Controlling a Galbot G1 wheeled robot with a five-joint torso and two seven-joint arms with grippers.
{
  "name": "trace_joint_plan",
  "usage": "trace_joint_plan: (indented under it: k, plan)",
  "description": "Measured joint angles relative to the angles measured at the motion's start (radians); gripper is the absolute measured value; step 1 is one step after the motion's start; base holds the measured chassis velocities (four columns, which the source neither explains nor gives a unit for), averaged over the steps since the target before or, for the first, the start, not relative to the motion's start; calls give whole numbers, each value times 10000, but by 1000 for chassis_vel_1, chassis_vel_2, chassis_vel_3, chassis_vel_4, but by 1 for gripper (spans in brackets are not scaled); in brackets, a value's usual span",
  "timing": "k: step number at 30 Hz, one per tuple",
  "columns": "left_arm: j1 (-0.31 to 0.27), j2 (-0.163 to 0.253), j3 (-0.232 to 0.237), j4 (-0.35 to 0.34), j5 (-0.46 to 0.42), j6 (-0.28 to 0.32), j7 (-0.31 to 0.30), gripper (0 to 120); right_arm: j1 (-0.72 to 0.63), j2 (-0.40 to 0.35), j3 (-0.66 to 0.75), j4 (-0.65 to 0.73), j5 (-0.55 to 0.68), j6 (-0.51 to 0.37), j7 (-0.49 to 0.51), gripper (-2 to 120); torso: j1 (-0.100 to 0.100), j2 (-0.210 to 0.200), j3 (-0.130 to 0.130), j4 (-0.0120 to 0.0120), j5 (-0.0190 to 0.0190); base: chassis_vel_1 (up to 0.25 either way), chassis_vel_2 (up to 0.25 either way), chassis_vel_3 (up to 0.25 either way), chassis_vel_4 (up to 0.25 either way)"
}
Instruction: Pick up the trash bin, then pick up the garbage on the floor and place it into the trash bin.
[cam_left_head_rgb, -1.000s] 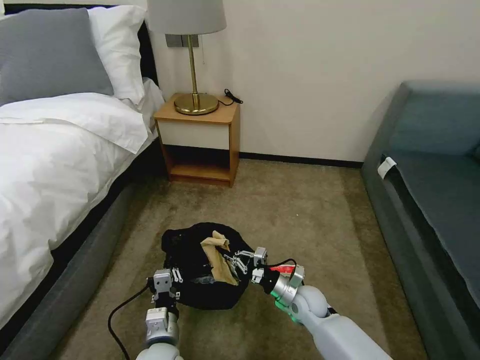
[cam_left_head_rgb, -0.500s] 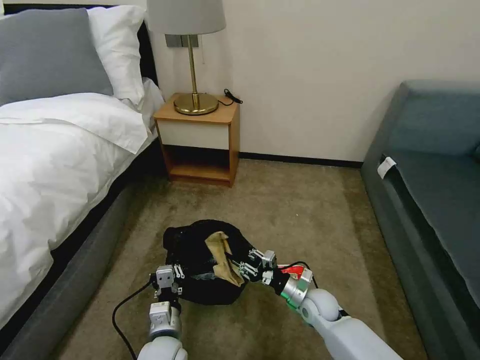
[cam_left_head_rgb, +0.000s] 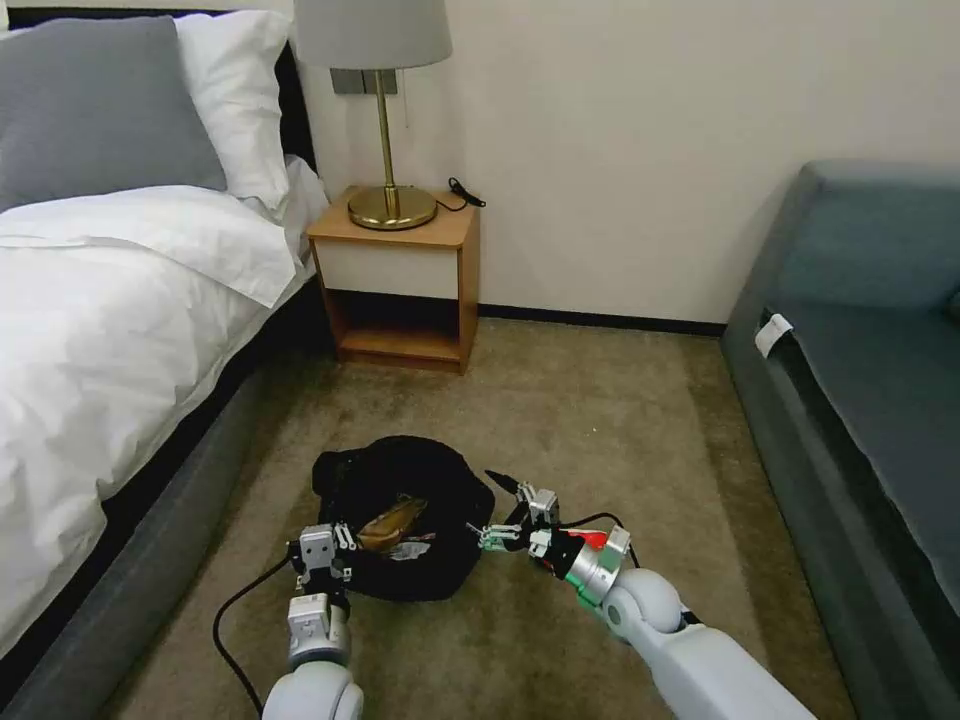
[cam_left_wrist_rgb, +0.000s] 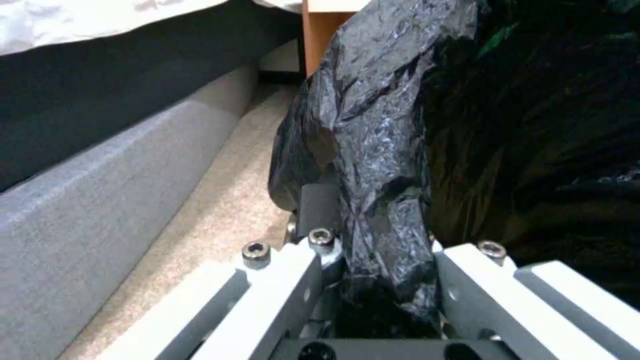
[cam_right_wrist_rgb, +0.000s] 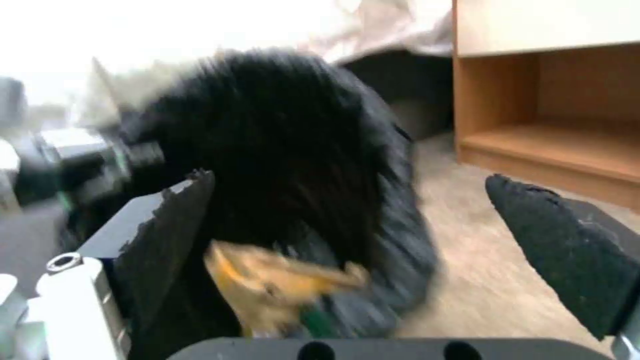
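Head view: the trash bin (cam_left_head_rgb: 400, 520) is sitting low over the carpet (cam_left_head_rgb: 560, 420) between the two arms, its black bag (cam_left_head_rgb: 440, 490) hiding nearly all of it, and the tan scrap (cam_left_head_rgb: 392, 522) is lying inside the mouth.
Left claw: the left gripper (cam_left_head_rgb: 322, 562) is clenching the near edge of the bag on the bin's left side and is carrying the bin.
Right claw: the right gripper (cam_left_head_rgb: 497, 512) is hovering just beside the bin's right rim, fingers spread wide and holding nothing.
Key relation: the bin's mouth is lying to the left of the right gripper, at about its own height; the scrap's long axis is running roughly across the opening, left to right. The right arm is the free one, so I judge any further litter falls to it.
Left wrist view: the bag (cam_left_wrist_rgb: 380, 165) is being pinched between the two white fingers (cam_left_wrist_rgb: 293, 280), a detail the head camera is not making plain; the bed base (cam_left_wrist_rgb: 100, 165) is running alongside.
Right wrist view: the two dark pads (cam_right_wrist_rgb: 567, 245) are standing well apart, with the bin (cam_right_wrist_rgb: 287, 150) and the scrap (cam_right_wrist_rgb: 273, 280) blurred beyond them and the nightstand (cam_right_wrist_rgb: 547, 115) farther off.
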Motion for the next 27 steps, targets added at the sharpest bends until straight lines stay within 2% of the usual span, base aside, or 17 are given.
trace_joint_plan:
  k: [7,12,18,27]
  plan:
    - [121,62,-197,0,-25,-108,9,3,236,-507,444,-796,-1684,-227,-408,100,0,1,0,-1,0,0,0,0,0]
    - [225,75,-304,-64,26,-230,9,3,416,-580,541,-1372,-2382,-269,-426,100,0,1,0,0,1,0,0,0,0]
    - [389,57,-407,-150,31,-333,11,3,926,-552,648,-2494,-4014,-200,-457,100,0,1,0,0,3,0,0,0,0]
    - [391,12,-431,-149,46,-372,17,3,1452,-685,726,-3555,-5176,-12,-931,100,0,0,0,-1,0,0,0,0,0]
